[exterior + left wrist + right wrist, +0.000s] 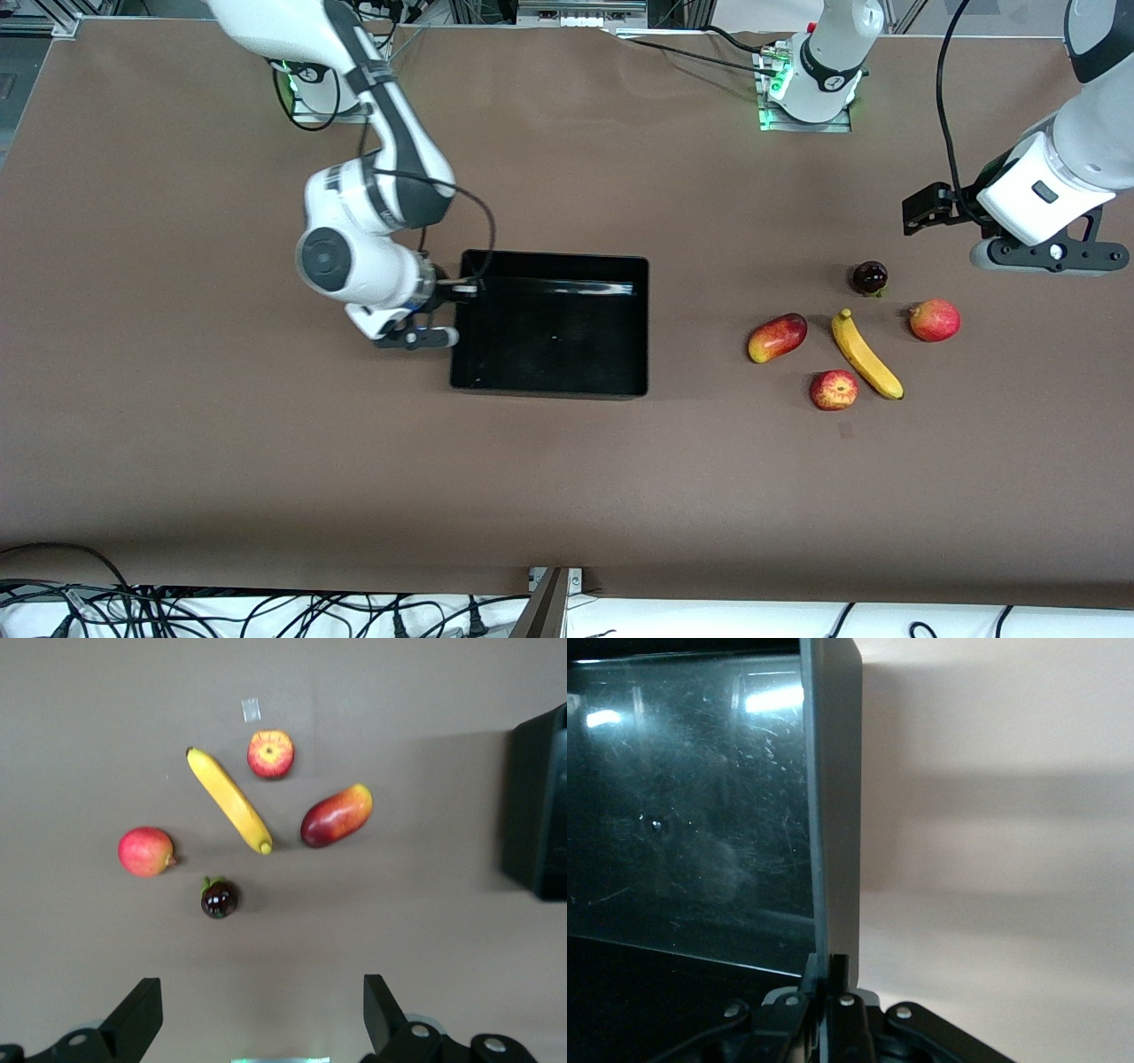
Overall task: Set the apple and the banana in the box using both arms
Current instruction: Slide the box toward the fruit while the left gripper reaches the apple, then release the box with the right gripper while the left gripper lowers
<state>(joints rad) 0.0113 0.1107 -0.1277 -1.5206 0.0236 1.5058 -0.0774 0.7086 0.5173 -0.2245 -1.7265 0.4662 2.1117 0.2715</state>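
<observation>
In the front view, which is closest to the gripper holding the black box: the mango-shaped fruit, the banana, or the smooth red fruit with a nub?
From the right gripper, shut on the black plastic box's wall:
1. Elongated red-yellow mango-shaped fruit, nearest the box.
2. Long yellow banana, in the middle.
3. Smooth round red fruit with a nub, toward the left arm's end.

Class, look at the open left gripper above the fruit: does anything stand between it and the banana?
Nothing visible does. The left gripper hangs open over bare table beside the fruit; the banana lies uncovered among the other fruits, touching none. The dark round fruit sits closest to its tip.
</observation>
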